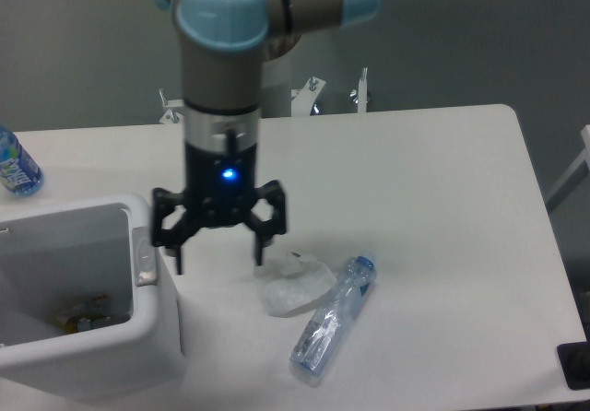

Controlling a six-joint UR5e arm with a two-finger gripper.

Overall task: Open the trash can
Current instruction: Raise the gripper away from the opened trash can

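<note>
The white trash can (152,333) stands at the front left of the table. Its top is open and I see into it; some rubbish (78,314) lies at the bottom. The flat lid does not show. A small grey strip (145,270) sits on the right rim. My gripper (218,259) hangs open and empty just right of the can's right rim, its left finger (176,256) close to the rim's outer edge, fingers pointing down.
A crumpled clear plastic bag (293,285) and a crushed clear bottle (332,317) lie on the white table (415,199) right of the gripper. A blue bottle (16,167) stands at the far left edge. A dark object (574,365) sits at the front right corner.
</note>
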